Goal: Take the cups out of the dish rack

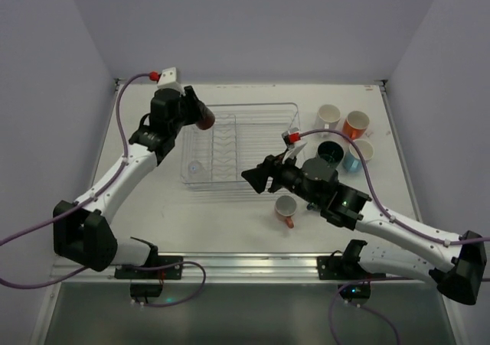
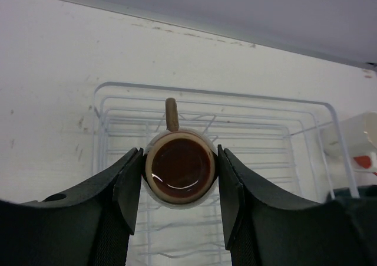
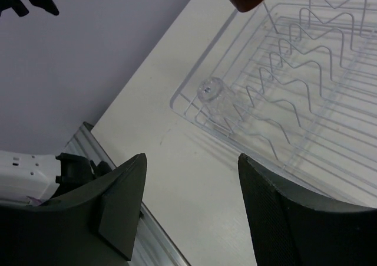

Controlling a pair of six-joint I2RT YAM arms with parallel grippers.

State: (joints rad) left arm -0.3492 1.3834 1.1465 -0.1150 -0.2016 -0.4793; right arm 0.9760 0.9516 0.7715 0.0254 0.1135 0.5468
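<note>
My left gripper [image 1: 193, 109] is shut on a small brown cup [image 1: 205, 116] and holds it above the back left corner of the clear wire dish rack [image 1: 253, 112]. In the left wrist view the brown cup [image 2: 179, 168] sits between both pads, its handle pointing away, with the rack [image 2: 247, 124] below. A clear tumbler [image 1: 195, 165] lies in the rack's front left part; it also shows in the right wrist view [image 3: 213, 95]. My right gripper [image 1: 253, 178] is open and empty at the rack's front right edge, over bare table [image 3: 191, 171].
To the right of the rack stand a white mug [image 1: 328, 117], an orange mug [image 1: 356, 123], a dark teal mug [image 1: 331, 153] and a light blue mug [image 1: 357, 154]. A pinkish cup [image 1: 285, 209] stands near the front, under my right arm.
</note>
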